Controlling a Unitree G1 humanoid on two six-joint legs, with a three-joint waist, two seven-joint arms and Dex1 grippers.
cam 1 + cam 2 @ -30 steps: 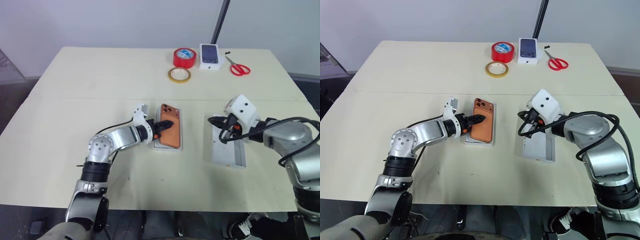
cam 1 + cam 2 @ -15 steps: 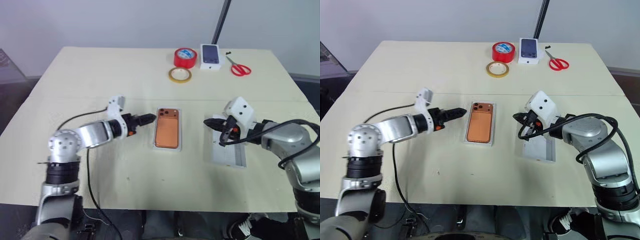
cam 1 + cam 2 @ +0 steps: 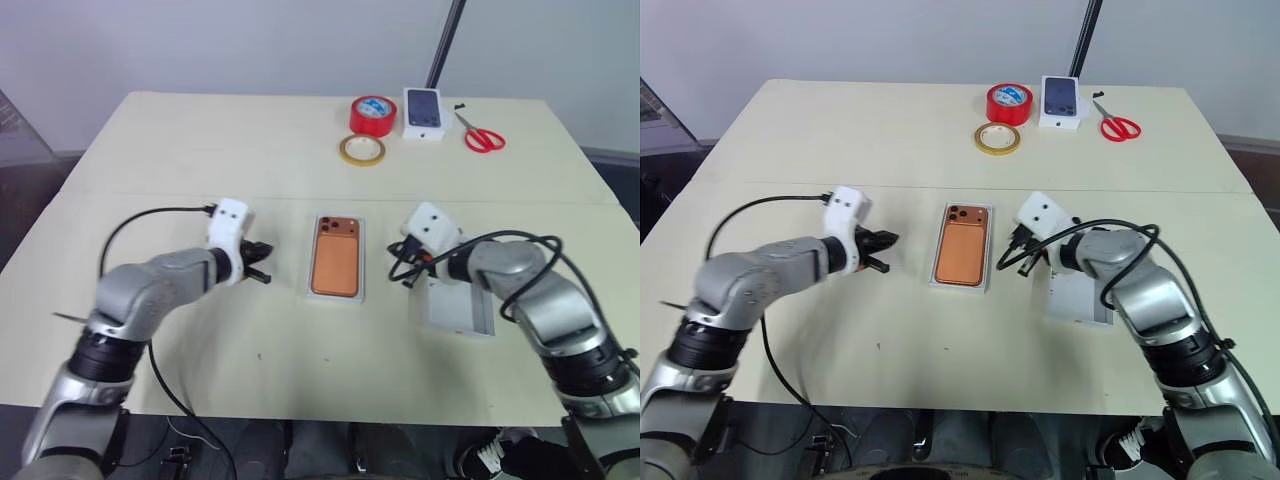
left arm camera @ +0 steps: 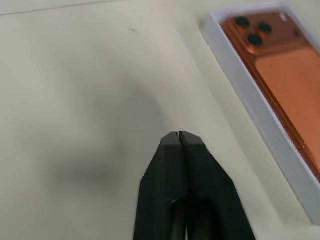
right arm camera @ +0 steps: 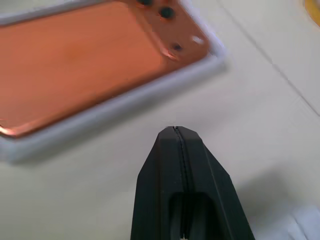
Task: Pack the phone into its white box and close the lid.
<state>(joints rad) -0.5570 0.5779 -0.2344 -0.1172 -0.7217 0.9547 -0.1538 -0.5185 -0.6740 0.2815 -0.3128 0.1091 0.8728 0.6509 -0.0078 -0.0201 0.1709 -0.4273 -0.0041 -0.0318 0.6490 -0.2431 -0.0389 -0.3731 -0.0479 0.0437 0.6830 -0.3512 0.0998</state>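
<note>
The phone (image 3: 336, 260), orange-copper with its lens block at the far corner, lies back-up inside the white box (image 3: 358, 290), a thin white rim framing it. Left of the box, the left gripper (image 3: 262, 277) is pressed together, empty. Right of the box, the right gripper (image 3: 1006, 263) is likewise pressed together; beyond it lies the lid (image 3: 460, 310), pale inside facing up.

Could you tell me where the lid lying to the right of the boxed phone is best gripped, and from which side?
The lid lies open side up, its thin walls standing. I would pinch the long wall nearest the white box, coming down from above with the right gripper, which is shut and would need to open first.
</note>
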